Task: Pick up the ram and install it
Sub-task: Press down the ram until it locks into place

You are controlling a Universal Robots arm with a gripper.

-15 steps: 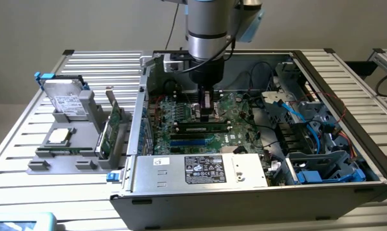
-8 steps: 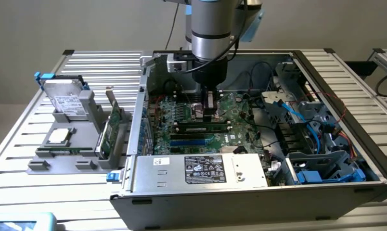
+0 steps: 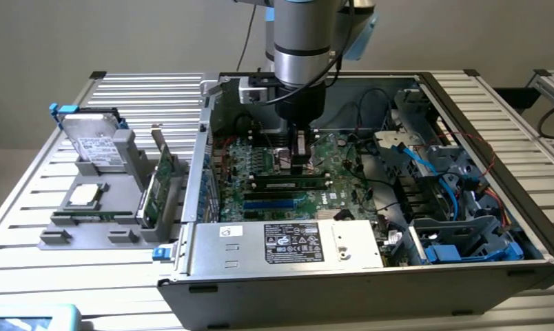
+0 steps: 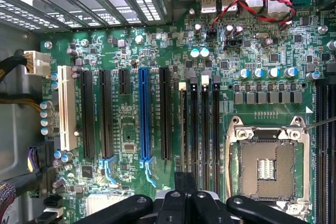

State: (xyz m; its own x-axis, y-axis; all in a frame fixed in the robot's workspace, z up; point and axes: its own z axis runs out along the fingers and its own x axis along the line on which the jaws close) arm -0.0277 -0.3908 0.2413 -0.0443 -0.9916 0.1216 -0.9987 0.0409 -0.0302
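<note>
The arm reaches down into the open grey metal computer case (image 3: pixel 258 276), whose side is off so the green motherboard (image 3: pixel 342 155) lies face up and its slots can be reached from above. The black tool (image 3: pixel 300 167) hangs with its fingers clenched together just over the long, thin green ram stick with dark chips (image 3: pixel 289 185), which lies lengthwise in a black memory slot near the board's middle, beside the blue slots (image 3: pixel 275 201). Shut fingers suit pressing down on its edge better than gripping. Whether they touch the stick cannot be told. The case rests on a slatted metal bench (image 3: pixel 38 207)
</note>
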